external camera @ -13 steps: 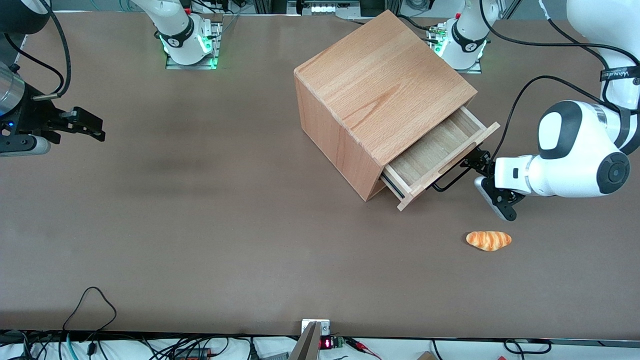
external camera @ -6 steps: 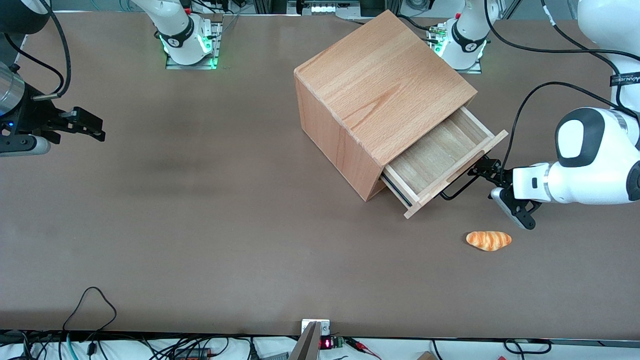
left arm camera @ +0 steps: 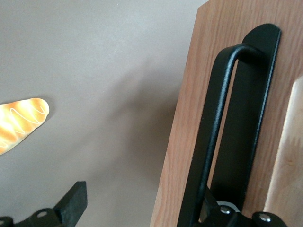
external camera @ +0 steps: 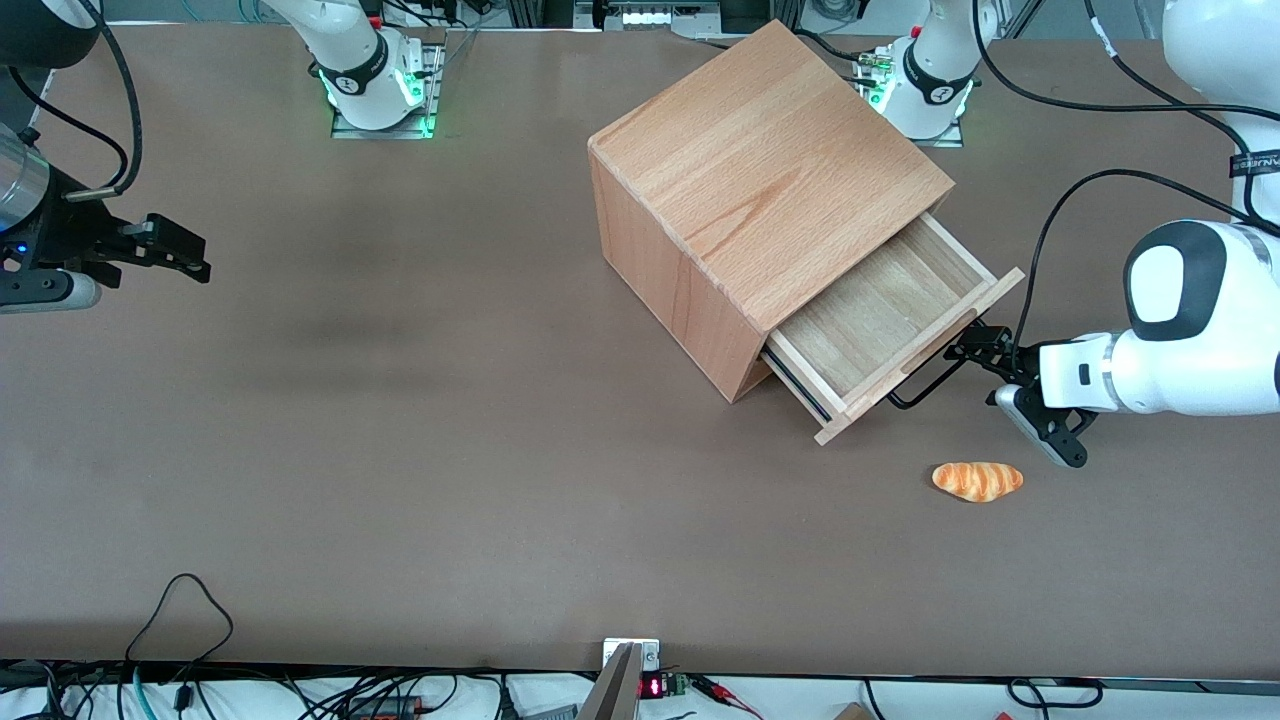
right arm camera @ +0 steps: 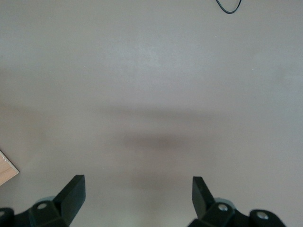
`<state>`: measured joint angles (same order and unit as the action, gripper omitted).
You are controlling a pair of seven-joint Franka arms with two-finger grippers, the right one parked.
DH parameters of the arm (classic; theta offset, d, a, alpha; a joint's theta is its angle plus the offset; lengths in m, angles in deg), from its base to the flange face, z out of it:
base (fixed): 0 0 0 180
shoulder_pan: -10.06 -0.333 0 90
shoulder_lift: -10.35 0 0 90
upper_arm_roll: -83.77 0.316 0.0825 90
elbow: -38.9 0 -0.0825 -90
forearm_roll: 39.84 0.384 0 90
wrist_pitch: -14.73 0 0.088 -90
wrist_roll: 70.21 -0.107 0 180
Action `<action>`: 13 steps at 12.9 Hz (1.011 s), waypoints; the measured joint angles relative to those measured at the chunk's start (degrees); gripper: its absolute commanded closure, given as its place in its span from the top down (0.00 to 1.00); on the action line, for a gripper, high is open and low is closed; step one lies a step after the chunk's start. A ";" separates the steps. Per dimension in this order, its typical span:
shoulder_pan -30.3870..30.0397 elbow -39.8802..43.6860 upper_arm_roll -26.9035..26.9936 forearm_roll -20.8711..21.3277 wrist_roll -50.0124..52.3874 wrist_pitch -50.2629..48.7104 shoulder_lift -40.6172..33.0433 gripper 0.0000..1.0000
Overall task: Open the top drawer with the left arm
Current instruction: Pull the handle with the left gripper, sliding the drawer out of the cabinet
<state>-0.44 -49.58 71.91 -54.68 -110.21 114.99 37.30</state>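
The shallow light wooden top drawer point(external camera: 880, 320) stuck well out of the big wooden box cabinet point(external camera: 750, 190), so its bare inside showed. The white left arm point(external camera: 1180, 350) reached toward the drawer front. Its small black gripper point(external camera: 985, 350) was spread wide, one finger hooked inside the thin black wire handle point(left arm camera: 213, 137), good for pulling. A little orange toy bread point(external camera: 978, 480) lay nearby on the brown table point(external camera: 400, 450).
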 measured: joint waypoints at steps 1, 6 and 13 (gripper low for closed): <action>-0.01 0.04 0.08 0.00 0.22 0.00 0.06 1.00; -0.04 2.08 0.94 0.00 0.55 -0.01 1.10 1.00; -0.06 4.16 2.95 0.00 1.39 -0.01 2.52 1.00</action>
<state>-0.50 -45.42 74.86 -54.68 -108.82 114.99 39.82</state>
